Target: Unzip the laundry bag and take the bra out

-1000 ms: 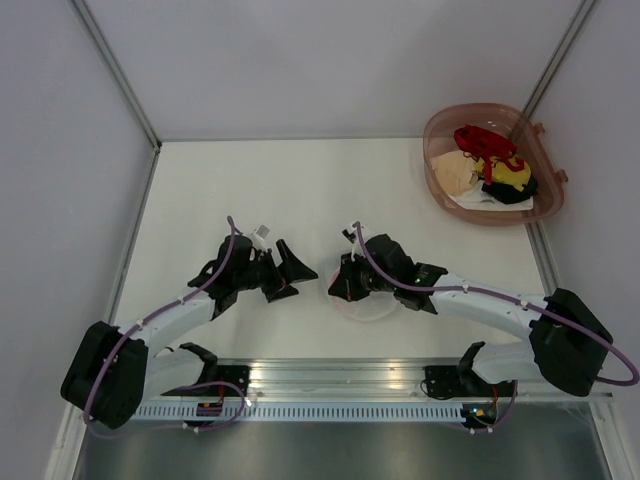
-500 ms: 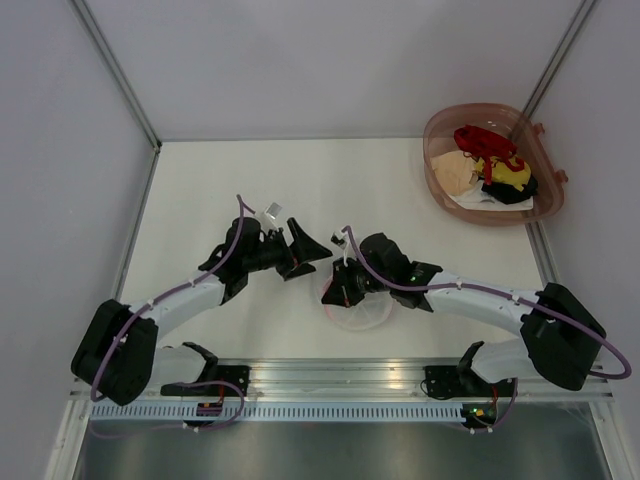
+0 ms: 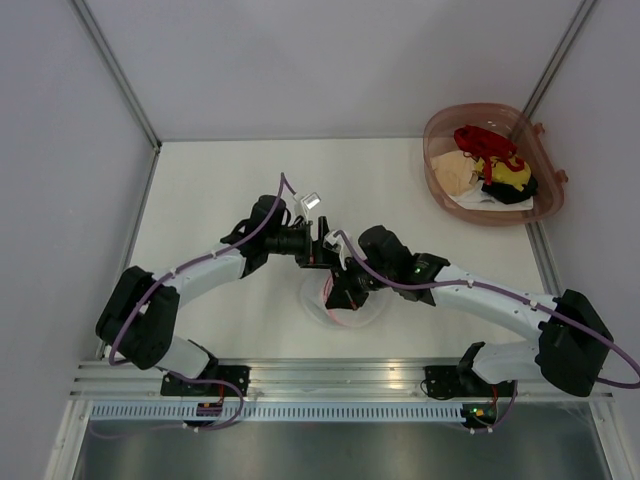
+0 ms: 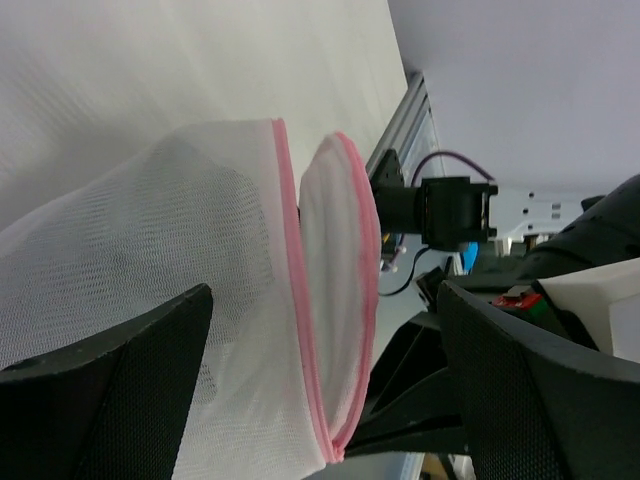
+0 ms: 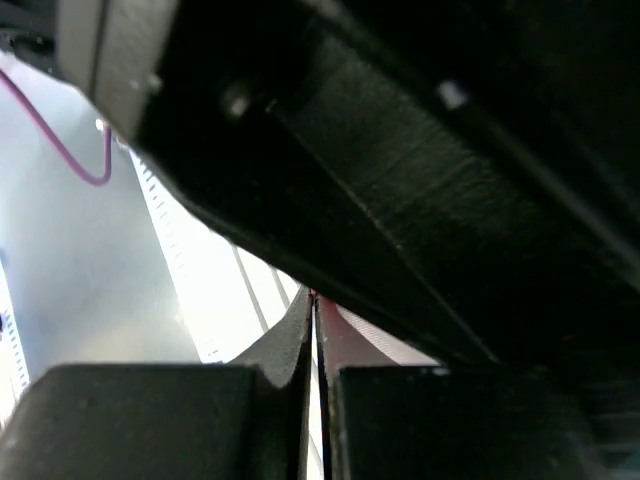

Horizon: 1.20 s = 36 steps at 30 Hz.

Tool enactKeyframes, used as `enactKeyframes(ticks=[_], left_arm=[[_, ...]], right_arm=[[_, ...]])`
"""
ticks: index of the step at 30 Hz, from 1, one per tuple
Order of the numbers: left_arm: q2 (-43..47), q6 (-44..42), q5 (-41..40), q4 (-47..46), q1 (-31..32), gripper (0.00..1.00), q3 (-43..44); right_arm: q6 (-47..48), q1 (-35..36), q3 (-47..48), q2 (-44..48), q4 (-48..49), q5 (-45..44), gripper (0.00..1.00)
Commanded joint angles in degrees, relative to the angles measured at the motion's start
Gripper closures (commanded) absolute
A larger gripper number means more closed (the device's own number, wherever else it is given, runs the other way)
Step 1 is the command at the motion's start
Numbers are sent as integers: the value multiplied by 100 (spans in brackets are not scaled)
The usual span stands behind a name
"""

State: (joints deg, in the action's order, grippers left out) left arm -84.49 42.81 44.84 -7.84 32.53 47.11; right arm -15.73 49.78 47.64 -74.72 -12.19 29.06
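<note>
Top external view: the laundry bag (image 3: 372, 308) lies on the table (image 3: 200, 180) between the two arms, well apart from the basket (image 3: 440, 128) at the far right corner; both end effectors converge on it. Left wrist view: the left end effector (image 4: 325, 290) is spread, with the bag between its fingers and two pink zipper edges standing apart (apparently a partial opening). Right wrist view: the right end effector (image 5: 314, 345) is pressed together, seemingly pinching the pink rim. Judged progress: the unzipping is begun but not complete; the bra is not out and cannot be made out inside the mesh.
</note>
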Motion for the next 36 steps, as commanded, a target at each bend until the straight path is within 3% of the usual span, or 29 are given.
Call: enactKeyframes(ticks=[1, 4, 7, 9, 10, 12, 13, 14, 19, 25, 29, 36], left_arm=[[3, -824, 1167, 298, 183, 4, 439], [-155, -1239, 1054, 1055, 236, 6, 632], [-252, -1319, 992, 1205, 253, 18, 624], [-314, -1328, 1035, 1223, 253, 40, 615], [-323, -1336, 1027, 1258, 253, 56, 615], [-393, -1345, 1009, 1276, 253, 72, 624], [-410, -1345, 957, 1337, 253, 89, 632], [-428, -1345, 930, 1337, 253, 98, 650], [-402, -1389, 649, 1486, 253, 98, 711], [-86, -1091, -913, 1698, 43, 98, 624], [615, -687, -2037, 1391, -439, 98, 98], [1469, -124, -2778, 1012, -959, 98, -562]], right_arm=[[307, 5, 290, 27, -389, -277, 99], [324, 5, 386, 54, -539, -436, 99], [290, 5, 431, 71, -583, -637, 100], [246, 5, 457, 45, -644, -787, 100], [237, 5, 483, 36, -671, -866, 100], [210, 5, 501, 27, -697, -928, 99], [210, 5, 510, 27, -715, -963, 99], [184, -3, 510, 36, -724, -990, 99], [131, -3, 457, 142, -724, -1078, 99], [43, -3, 360, 230, -741, -1131, 99], [-97, -3, 194, 247, -619, -1043, 99], [-457, -3, -140, 63, -223, -472, 100]])
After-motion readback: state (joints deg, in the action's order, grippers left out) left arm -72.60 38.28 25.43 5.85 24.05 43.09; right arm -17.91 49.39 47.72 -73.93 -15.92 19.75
